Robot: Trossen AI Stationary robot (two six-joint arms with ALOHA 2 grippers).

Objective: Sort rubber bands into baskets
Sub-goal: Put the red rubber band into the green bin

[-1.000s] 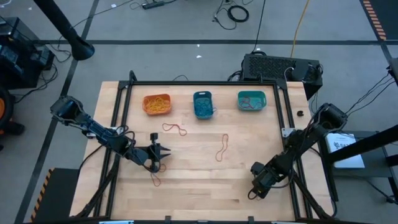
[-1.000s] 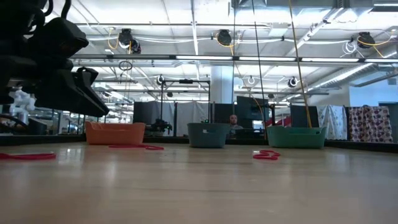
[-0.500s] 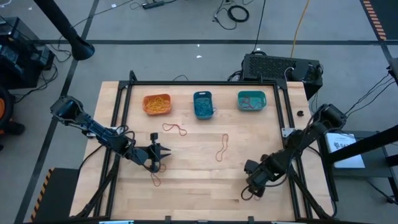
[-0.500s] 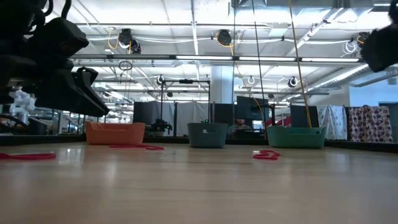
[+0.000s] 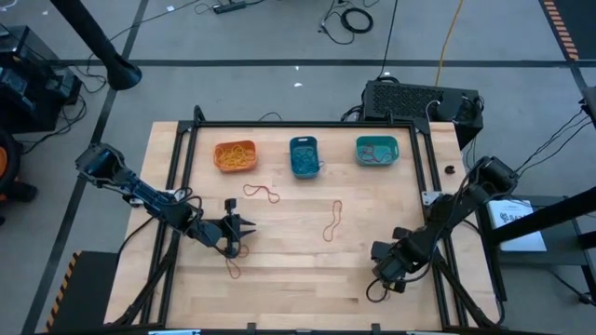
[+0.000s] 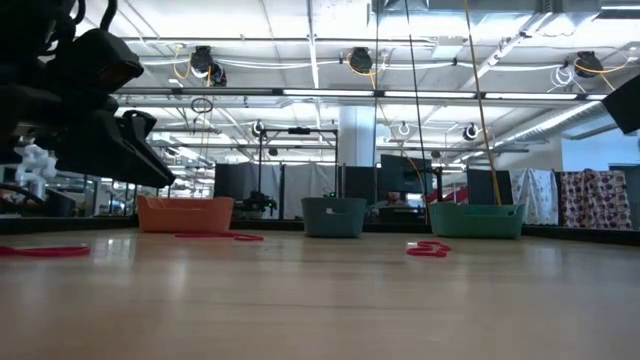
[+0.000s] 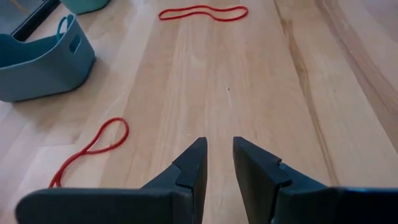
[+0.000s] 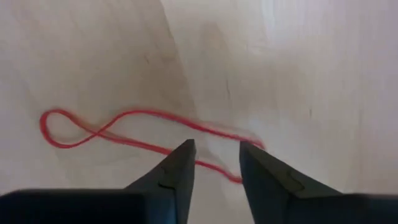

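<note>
Right gripper (image 8: pixel 214 163): parted, tips straddling a red band (image 8: pixel 124 130) flat on the tabletop (image 8: pixel 280 62), placed for pickup. Left gripper (image 7: pixel 217 163): slightly parted, empty, waiting; another red band (image 7: pixel 93 146) beside it. Baskets (image 5: pixel 304 155) lie far ahead.

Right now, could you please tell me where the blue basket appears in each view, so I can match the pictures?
High view: the blue basket is the middle one of three along the table's far side.
Low view: it stands mid-picture at the far edge.
Left wrist view: it shows ahead of the left gripper, off to one side.
Right wrist view: not in it.
Shared landmark: the teal basket next to it.
</note>
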